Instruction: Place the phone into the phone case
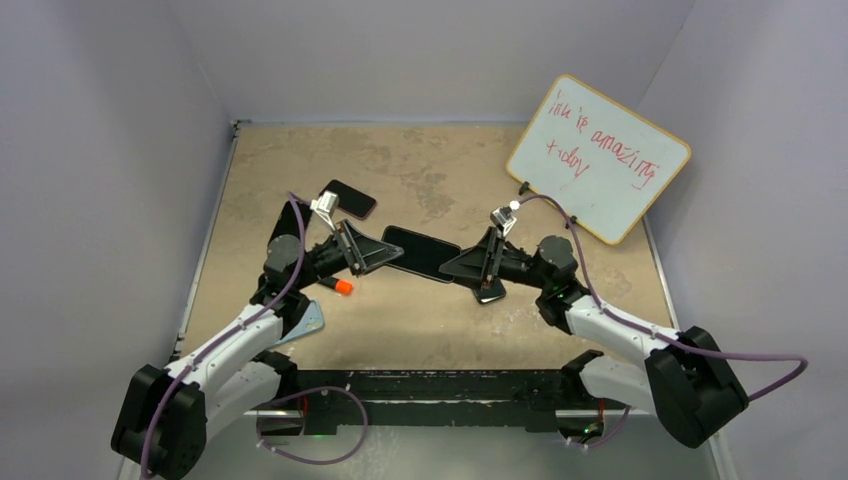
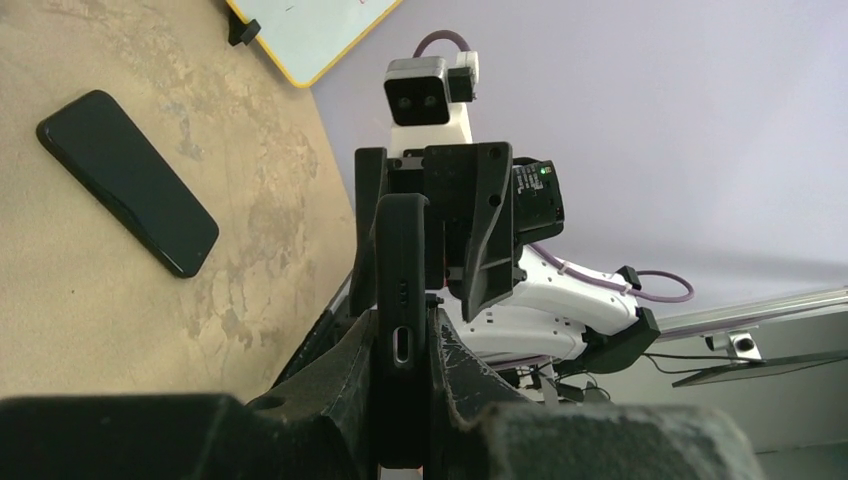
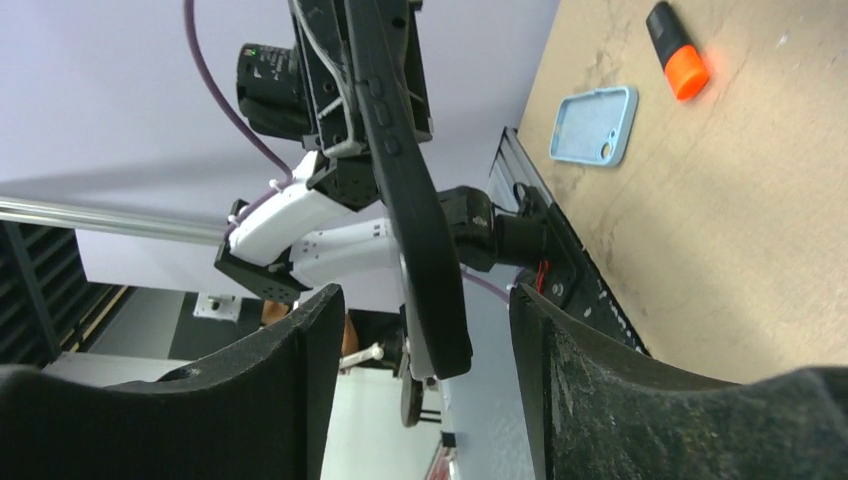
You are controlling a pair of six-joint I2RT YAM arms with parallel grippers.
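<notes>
Nearest my left arm's base, a light blue case lies flat on the table, with an orange-tipped marker just beyond it. Over the middle of the table, my left gripper is clamped on one end of the black case, fingers pressed against both its faces. From that wrist I see its thick edge, with small holes and a slot cutout. I cannot tell whether a phone already sits inside it. My right gripper meets the case's other end with its jaws spread wide. The case passes between them with a gap on each side, so that hand has hold of nothing. Farther back on the left, a black phone lies flat on the table, apart from both grippers. A whiteboard with red writing leans at the far right.
</notes>
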